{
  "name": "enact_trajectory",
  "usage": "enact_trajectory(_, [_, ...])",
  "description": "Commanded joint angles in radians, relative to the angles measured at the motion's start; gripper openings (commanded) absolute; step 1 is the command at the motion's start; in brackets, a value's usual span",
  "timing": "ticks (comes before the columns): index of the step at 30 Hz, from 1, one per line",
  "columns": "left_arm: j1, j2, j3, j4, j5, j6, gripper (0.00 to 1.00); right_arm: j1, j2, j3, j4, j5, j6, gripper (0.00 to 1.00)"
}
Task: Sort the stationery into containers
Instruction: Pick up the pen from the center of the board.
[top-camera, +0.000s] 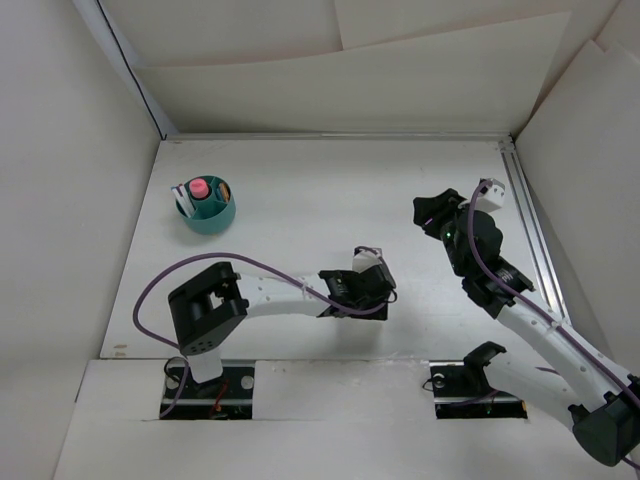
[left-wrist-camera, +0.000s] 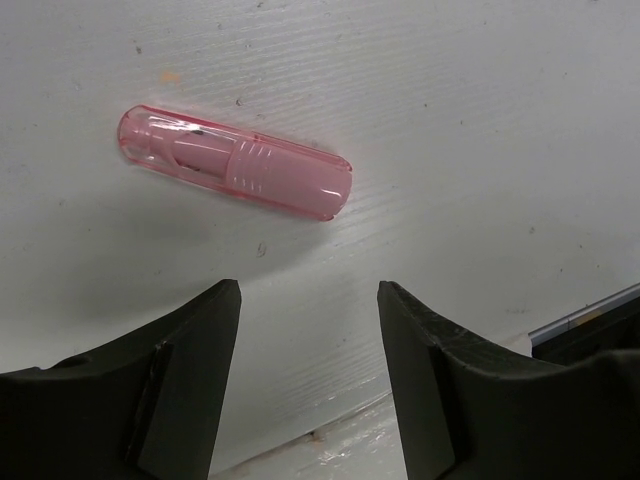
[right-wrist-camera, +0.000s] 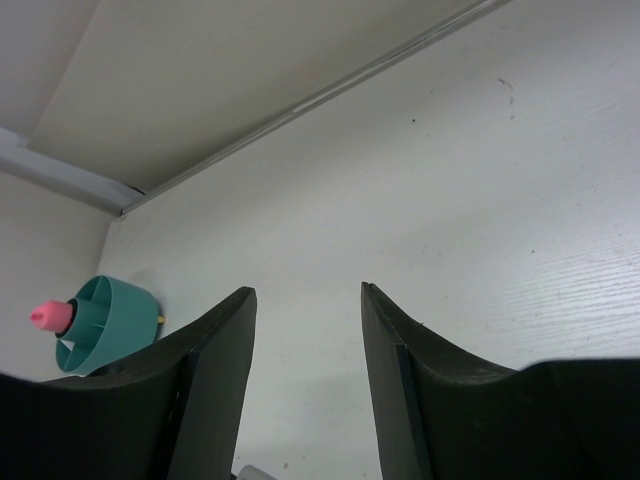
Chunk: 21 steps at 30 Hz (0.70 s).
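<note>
A short, see-through pink stationery piece (left-wrist-camera: 235, 163) lies flat on the white table, just ahead of my left gripper (left-wrist-camera: 309, 292). That gripper is open with nothing between its fingers. From above, my left gripper (top-camera: 376, 287) sits low near the table's front middle and the pink piece is hidden there. The round teal container (top-camera: 210, 213) stands at the far left, holding a pink-topped piece (top-camera: 199, 187) and white pens. My right gripper (top-camera: 430, 212) hovers open and empty at the right. Its wrist view shows the container (right-wrist-camera: 105, 322) far off to the left of the gripper (right-wrist-camera: 305, 292).
White board walls enclose the table on the left, back and right. A metal rail (top-camera: 530, 230) runs along the right side. The flat white tabletop (left-wrist-camera: 340, 445) lies right beneath the left fingers. A small pale object (right-wrist-camera: 255, 472) peeks in at the right wrist view's bottom edge.
</note>
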<state>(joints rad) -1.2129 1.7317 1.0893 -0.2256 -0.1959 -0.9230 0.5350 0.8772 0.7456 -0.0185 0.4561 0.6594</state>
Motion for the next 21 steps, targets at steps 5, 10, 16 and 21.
enact_trajectory(5, [0.001,0.023,0.041,0.003,-0.013,-0.005,0.55,-0.007,-0.006,0.037,0.019,-0.01,0.003,0.52])
enact_trajectory(10, [0.001,0.042,0.05,0.003,-0.013,-0.005,0.55,-0.007,-0.006,0.037,0.019,-0.01,0.003,0.52])
enact_trajectory(16, [0.001,0.06,0.05,0.012,-0.025,-0.005,0.55,-0.007,-0.006,0.037,0.019,-0.01,0.003,0.52])
enact_trajectory(21, [0.001,0.071,0.072,0.003,-0.074,0.004,0.55,-0.007,-0.006,0.037,0.019,-0.019,0.003,0.52])
